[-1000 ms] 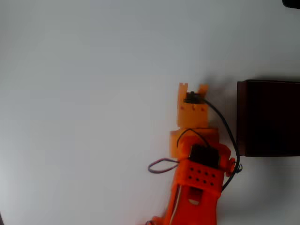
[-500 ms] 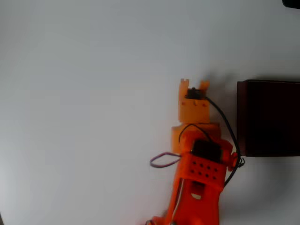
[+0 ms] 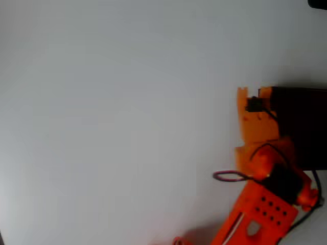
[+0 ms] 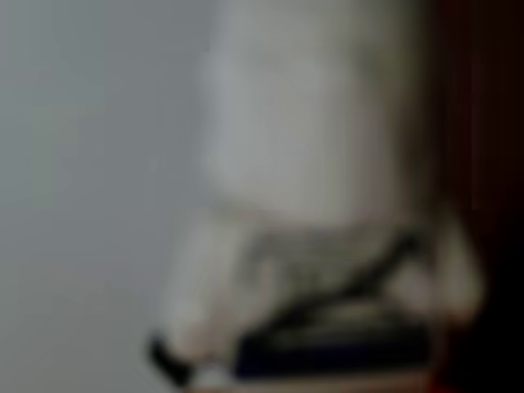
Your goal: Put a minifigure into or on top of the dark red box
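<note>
arm (image 3: 265, 204) orange; dark red box (image 3: 301, 127) maroon; minifigure (image 4: 319, 246) white, dark marks

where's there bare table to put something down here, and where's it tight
In the overhead view, the white table is bare across the whole stretch left of the orange arm, and along the top above the dark red box. It is crowded at the right edge, where the gripper sits at the box's left wall. The blurred minifigure shows close up in the wrist view.

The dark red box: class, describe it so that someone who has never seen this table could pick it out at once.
On the plain white table, look to the right edge of the overhead view, beside the orange arm. The dark red box sits there, cut off by the frame. Its maroon wall and near-black inside make it the only dark, square-cornered shape.
</note>
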